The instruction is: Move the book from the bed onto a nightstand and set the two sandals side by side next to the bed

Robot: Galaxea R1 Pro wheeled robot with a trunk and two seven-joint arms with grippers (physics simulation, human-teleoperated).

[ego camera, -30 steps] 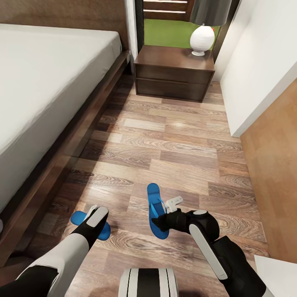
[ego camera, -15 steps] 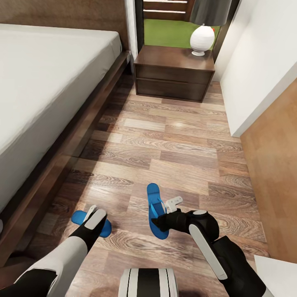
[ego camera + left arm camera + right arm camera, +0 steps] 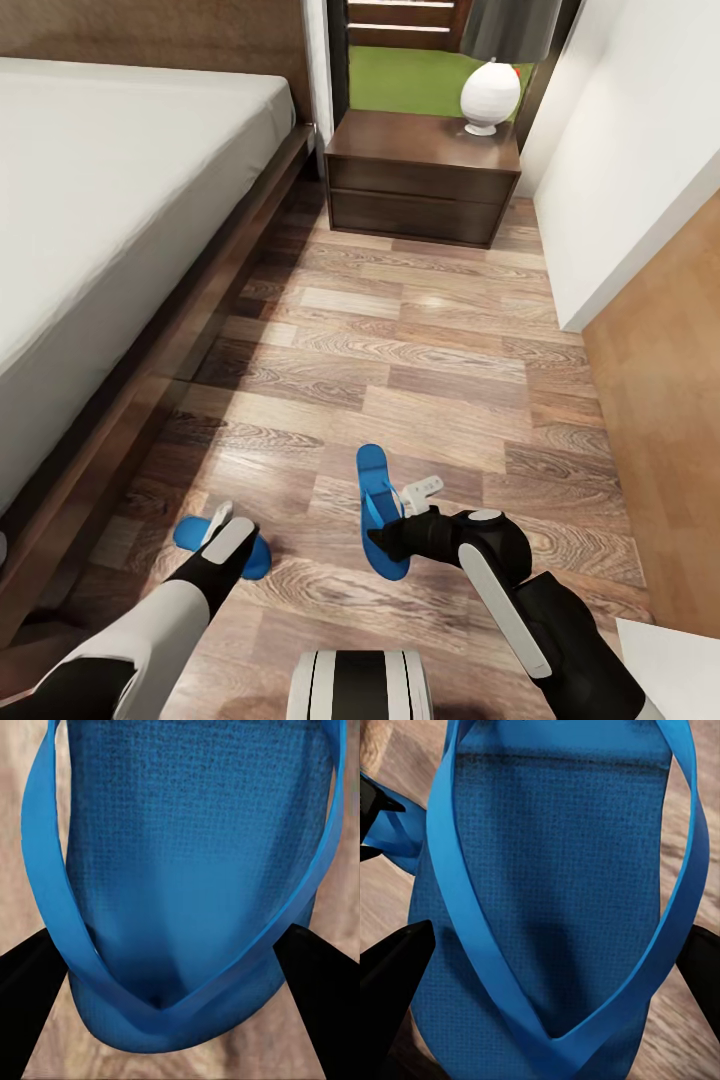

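On wood-plank floor [image 3: 420,360] beside low grey-mattress bed [image 3: 110,200]: your left gripper [image 3: 222,527] spread around one flat bright blue sandal [image 3: 195,532], right gripper [image 3: 412,507] spread around other blue sandal [image 3: 372,495]. Sandals well apart, so pairing not done. Book unseen; dark wooden nightstand [image 3: 425,180] ahead.

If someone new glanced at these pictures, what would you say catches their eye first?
Two bright blue sandals on the wood-plank floor stand out: the left sandal under the left gripper near the bed, the right sandal at the right gripper. In each wrist view the dark fingers straddle a sandal, apart. Farther back a dark nightstand bears a white lamp.
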